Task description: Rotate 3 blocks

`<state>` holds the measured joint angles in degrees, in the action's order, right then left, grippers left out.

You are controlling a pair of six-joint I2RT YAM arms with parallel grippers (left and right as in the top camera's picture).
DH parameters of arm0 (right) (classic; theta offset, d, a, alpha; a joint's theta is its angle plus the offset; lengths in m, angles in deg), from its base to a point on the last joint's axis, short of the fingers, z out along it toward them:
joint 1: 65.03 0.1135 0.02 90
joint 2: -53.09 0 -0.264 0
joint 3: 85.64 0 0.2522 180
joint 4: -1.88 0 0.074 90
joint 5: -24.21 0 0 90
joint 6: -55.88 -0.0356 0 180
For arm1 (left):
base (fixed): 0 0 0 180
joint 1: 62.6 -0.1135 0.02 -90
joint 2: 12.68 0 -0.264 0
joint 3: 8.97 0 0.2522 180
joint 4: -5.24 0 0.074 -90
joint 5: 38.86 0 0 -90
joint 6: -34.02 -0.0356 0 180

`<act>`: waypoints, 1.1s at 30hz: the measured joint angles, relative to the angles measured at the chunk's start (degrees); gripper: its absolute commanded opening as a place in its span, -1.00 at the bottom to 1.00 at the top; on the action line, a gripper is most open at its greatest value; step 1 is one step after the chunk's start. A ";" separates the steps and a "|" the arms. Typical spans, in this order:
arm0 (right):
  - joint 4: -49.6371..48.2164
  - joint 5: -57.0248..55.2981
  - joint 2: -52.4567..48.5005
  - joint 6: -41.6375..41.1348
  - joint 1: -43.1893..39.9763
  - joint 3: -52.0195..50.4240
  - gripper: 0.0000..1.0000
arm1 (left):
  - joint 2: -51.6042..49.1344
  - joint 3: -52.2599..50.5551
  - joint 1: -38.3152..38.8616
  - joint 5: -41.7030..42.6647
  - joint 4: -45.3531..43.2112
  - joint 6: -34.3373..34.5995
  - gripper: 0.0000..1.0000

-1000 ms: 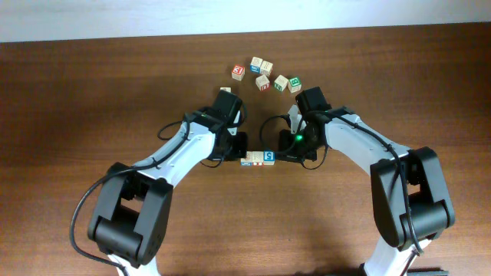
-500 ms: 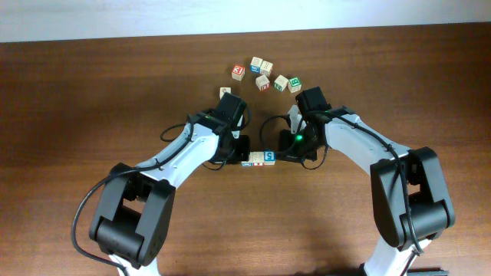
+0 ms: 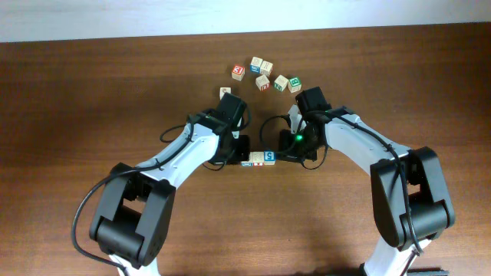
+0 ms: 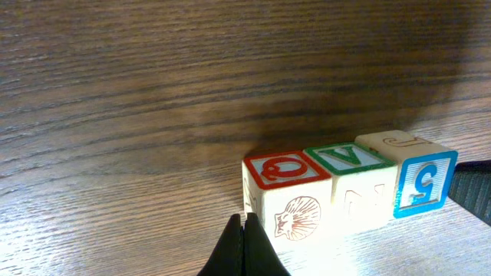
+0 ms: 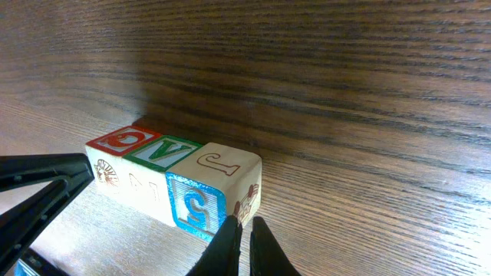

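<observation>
At the middle of the counter (image 3: 77,115), the left pincer (image 4: 245,230), pressed together, sits just beside the red-Q block (image 4: 288,199). The green-V block (image 4: 353,180) touches it and the blue-5 block (image 4: 418,180), where the right pincer (image 5: 244,230), pressed together too, sits just beside.

Reading now: I get a red Q on the first block (image 4: 280,170), a green V on the middle block (image 4: 349,159), and the end block (image 4: 420,184) shows blue 5 on top, J on its side.
</observation>
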<state>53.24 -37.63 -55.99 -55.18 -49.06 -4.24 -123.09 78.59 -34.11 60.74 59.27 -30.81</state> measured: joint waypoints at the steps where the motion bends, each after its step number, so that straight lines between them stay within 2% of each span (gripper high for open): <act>1: 0.00 0.00 0.00 0.00 0.00 0.00 -0.84 | -0.20 0.00 0.00 0.02 -0.35 0.04 -1.00; 29: -0.42 -0.52 0.00 -0.15 0.57 0.00 -0.92 | -1.14 0.00 -0.15 0.59 -1.77 -0.07 -1.00; 33: 0.28 -2.21 0.00 -3.17 0.94 0.02 -0.91 | -1.14 0.00 -0.15 0.90 -1.95 -0.07 -1.00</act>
<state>53.53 -39.84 -55.99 -58.35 -48.12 -4.22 -124.23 78.59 -34.26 61.64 57.33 -30.88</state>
